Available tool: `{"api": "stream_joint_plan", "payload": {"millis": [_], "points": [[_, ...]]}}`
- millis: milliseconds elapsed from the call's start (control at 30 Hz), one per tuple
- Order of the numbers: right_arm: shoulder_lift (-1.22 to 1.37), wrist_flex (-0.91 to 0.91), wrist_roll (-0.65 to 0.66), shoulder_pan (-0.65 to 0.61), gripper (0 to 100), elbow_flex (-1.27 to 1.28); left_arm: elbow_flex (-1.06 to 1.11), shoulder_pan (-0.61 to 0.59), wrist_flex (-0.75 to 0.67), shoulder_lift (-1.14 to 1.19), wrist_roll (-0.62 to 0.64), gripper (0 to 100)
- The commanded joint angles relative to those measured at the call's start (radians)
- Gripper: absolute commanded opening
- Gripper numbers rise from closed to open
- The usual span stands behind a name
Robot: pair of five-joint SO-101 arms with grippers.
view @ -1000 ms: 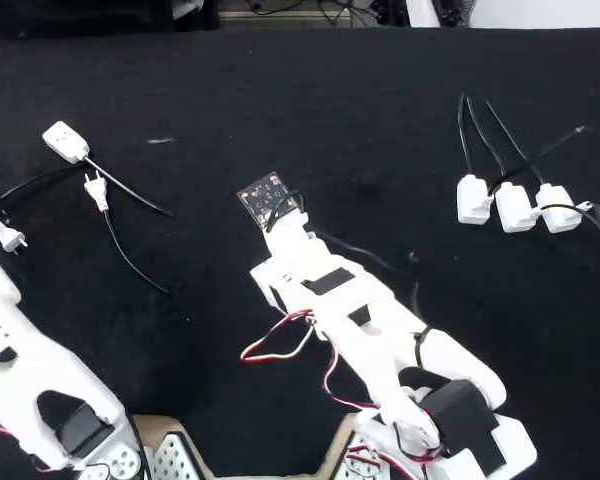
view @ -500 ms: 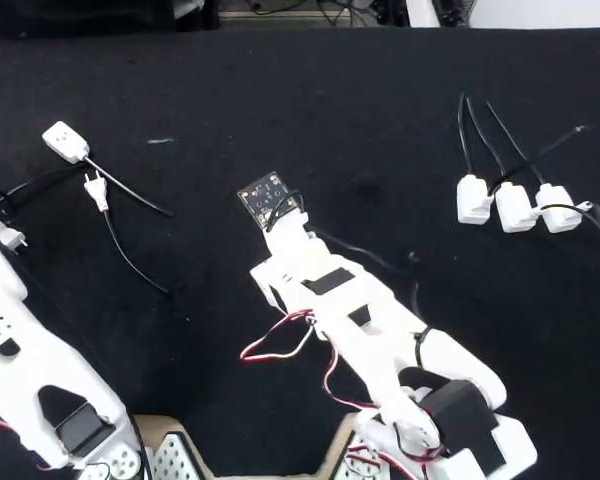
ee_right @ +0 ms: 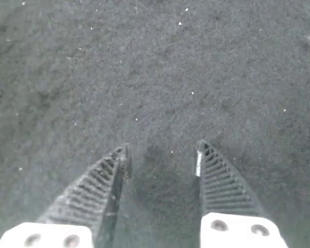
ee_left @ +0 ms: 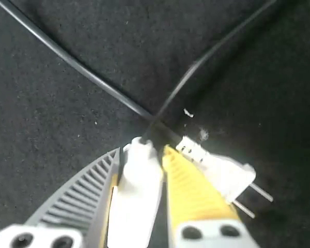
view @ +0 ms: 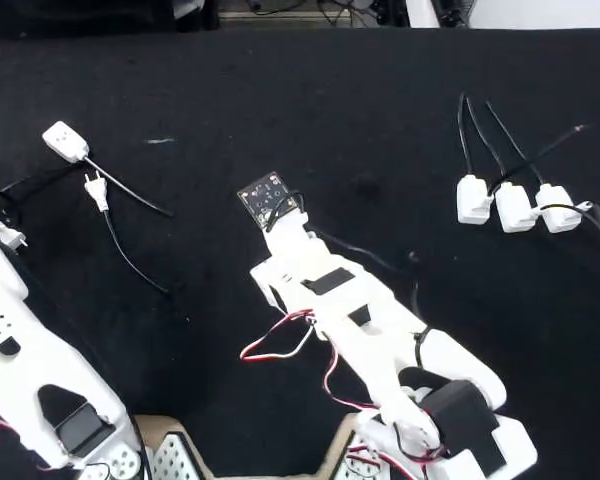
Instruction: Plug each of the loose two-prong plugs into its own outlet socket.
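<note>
The right arm (view: 380, 340) is unmoved, right gripper (ee_right: 163, 147) wide over bare cloth (ee_right: 144, 62). The left arm (view: 25, 370) has crept forward. The left gripper (ee_left: 152, 147) is now narrowed on a socket (ee_left: 168, 135) (a pinch, apparently) at the cord end, and the plug (ee_left: 222, 173) lies just beside its yellow finger (ee_left: 191, 196), so pickup looks begun.

3 cameras, 1 table (view: 360, 90)
The high view is looking down over both arms — the wrist views are peering close past the left gripper (ee_left: 152, 145) and right gripper (ee_right: 163, 146), the left sharing the white plug (ee_left: 222, 173) with it.
</note>
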Motion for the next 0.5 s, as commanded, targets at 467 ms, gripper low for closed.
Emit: {"api": "stream_joint_plan", "payload": {"millis": [467], "points": [[-0.130, 0.041, -0.006, 0.032, 19.4, 0.002, 0.122, 0.120, 0.525, -0.580, 0.353, 3]]}}
